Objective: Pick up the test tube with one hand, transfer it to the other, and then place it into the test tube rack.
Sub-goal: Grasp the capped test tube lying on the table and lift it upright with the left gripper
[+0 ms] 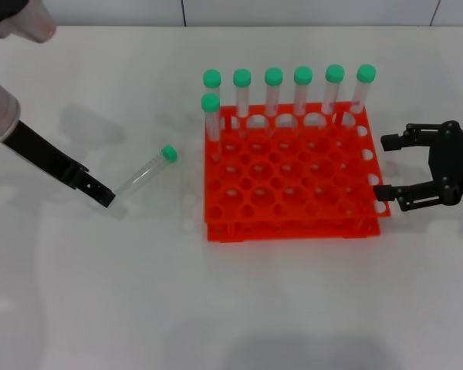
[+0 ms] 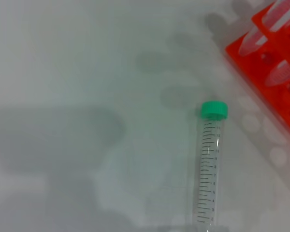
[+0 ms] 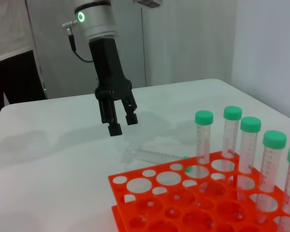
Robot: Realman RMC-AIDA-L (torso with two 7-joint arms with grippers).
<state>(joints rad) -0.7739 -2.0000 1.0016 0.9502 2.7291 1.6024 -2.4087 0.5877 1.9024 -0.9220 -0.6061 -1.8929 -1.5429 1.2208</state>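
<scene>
The test tube lies flat on the white table left of the rack, green cap toward the rack. In the left wrist view the test tube fills the lower middle. My left gripper hovers at the tube's capless end; the right wrist view shows this left gripper above the table, fingers wide apart, holding nothing. The orange-red test tube rack sits at centre. My right gripper waits open just beyond the rack's right edge.
Several green-capped tubes stand in the rack's far row, with one more at the left of the row in front. A corner of the rack shows in the left wrist view. The rack's near rows have open holes.
</scene>
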